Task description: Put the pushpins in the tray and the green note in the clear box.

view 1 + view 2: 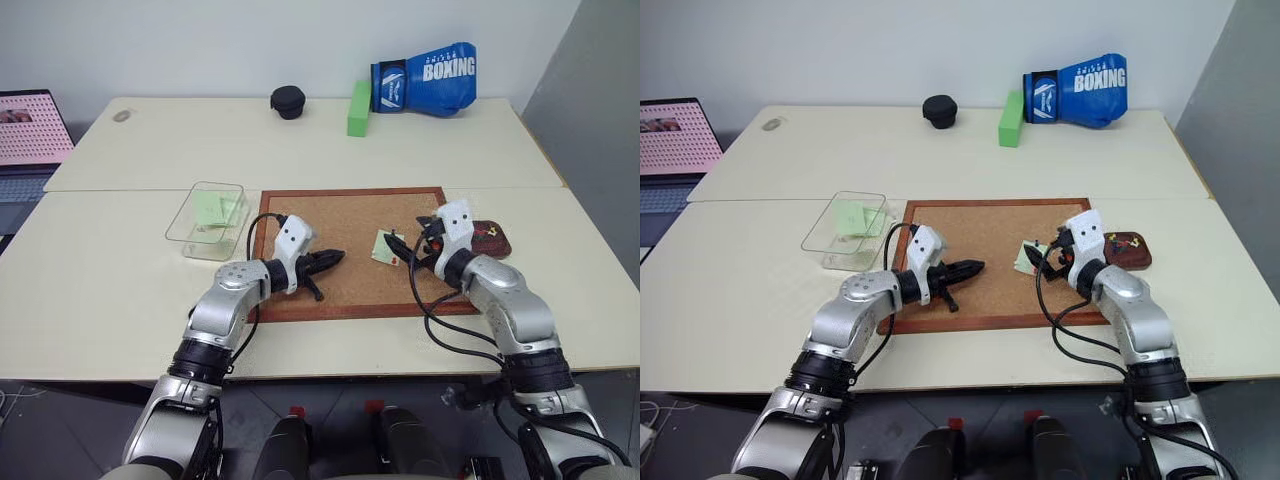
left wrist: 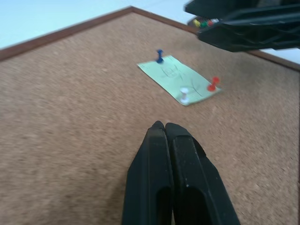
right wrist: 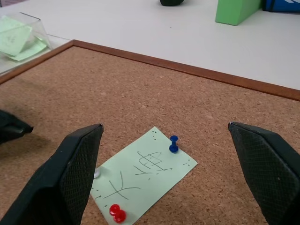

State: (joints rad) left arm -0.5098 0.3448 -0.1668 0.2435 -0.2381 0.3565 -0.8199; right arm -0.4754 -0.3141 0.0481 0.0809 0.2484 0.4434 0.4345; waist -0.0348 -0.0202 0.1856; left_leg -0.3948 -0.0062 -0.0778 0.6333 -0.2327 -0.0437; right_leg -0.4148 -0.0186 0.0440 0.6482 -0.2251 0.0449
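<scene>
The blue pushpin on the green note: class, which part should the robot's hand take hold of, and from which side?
Grip the blue pushpin by its plastic head, coming from above. It stands upright at the middle of one short edge of the green note on the corkboard, so only the head rises to pinch. The open right hand already straddles the note, so it looks best placed.

The right gripper (image 3: 166, 176) has its two black fingers (image 3: 70, 178) spread wide over the corkboard (image 3: 93, 93). Between them the green note (image 3: 140, 176) lies flat on the cork, pen marks on it. A blue pin (image 3: 174, 143), a red pin (image 3: 117, 213) and a white pin (image 3: 97, 173) stand at the note's edges. Beyond the corkboard's frame sit the clear box (image 3: 23, 40), with green paper inside, and a green block (image 3: 236, 10).
</scene>
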